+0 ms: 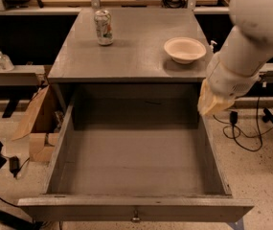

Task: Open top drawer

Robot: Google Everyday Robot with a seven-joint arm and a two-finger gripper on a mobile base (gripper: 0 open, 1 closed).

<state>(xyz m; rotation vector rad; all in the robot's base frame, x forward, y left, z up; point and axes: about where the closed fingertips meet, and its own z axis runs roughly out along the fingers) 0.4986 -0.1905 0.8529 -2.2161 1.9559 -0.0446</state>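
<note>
The top drawer [136, 209] is a grey wooden drawer pulled far out toward the camera. Its deep box is empty and its small brass knob [135, 218] shows at the centre of the front panel. My gripper [213, 104] hangs at the end of the white arm, above the drawer's right wall near its back corner. It holds nothing that I can see. It is raised clear of the drawer.
A soda can [103, 27] and a beige bowl [184, 49] stand on the grey tabletop [126, 56]. A cardboard box [38, 123] sits on the floor at the left. Cables [244, 128] lie on the floor at the right.
</note>
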